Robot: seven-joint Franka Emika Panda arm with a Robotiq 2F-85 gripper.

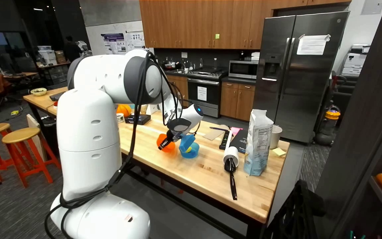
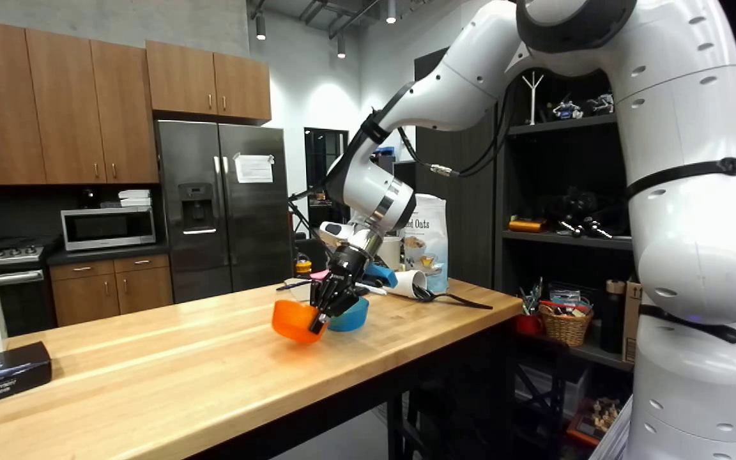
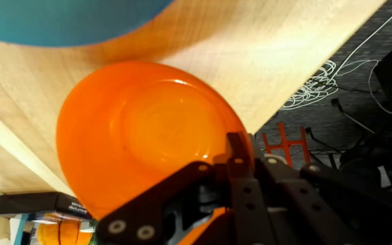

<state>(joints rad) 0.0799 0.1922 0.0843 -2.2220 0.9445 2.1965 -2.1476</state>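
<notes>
Beside the round blue bowl (image 2: 353, 316), the black gripper (image 3: 244, 143), fingers pinching the orange plastic bowl's (image 3: 155, 132) rim, needs slow, steady motion.

Table (image 1: 204, 176): pale wood top. Bag (image 1: 258, 146) upright near the short edge; yellow note (image 1: 279, 151) at the far corner of that edge. White cup (image 1: 232, 152) on its side, black utensil (image 1: 233, 184) extending from it toward the near long edge. Blue bowl (image 1: 191, 155) standing inboard of this edge, beside the tilted orange bowl (image 2: 292, 321), whose contact with the table cannot be confirmed.
</notes>
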